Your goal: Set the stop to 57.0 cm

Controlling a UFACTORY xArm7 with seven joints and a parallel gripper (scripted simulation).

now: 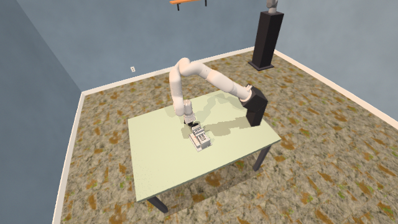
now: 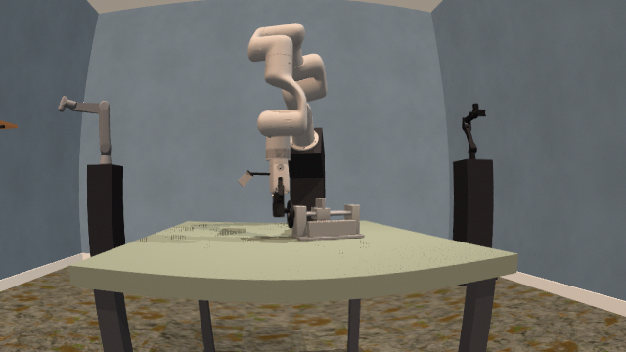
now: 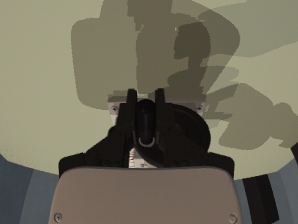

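Observation:
A small grey stop fixture [image 2: 327,223] with a screw rod and a sliding block stands near the middle of the table; it also shows in the top view [image 1: 200,139]. Its black handwheel [image 2: 290,215] is at the fixture's left end. My gripper [image 2: 279,207] comes down from above and is shut on the handwheel's grip. In the wrist view the two dark fingers clamp a small handle on the black wheel [image 3: 174,137]. The scale reading is too small to tell.
The arm's black base block [image 1: 255,106] stands at the table's far right edge. Black pedestals [image 2: 104,205] [image 2: 472,201] with other arms stand on the floor to the left and right of the table.

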